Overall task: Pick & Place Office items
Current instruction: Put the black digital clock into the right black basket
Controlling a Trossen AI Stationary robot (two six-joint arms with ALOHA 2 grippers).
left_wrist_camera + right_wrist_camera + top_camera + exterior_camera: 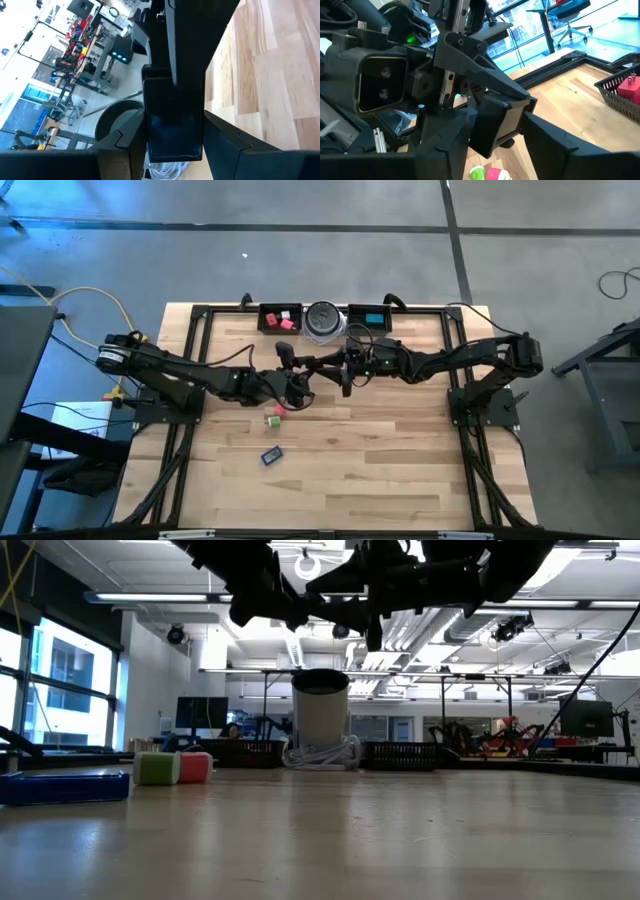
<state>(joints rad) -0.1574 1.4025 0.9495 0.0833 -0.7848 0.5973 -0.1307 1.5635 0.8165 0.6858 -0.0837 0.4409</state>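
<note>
Above the desk point(330, 470) centre, both arms meet high off the surface; left hand point(288, 358) clamps one black bar point(172, 120) between them and right hand is closing on it. Green cube point(271, 419) and pink block point(279, 410) touch below; blue flat piece point(271, 455) nearer the front edge
</note>
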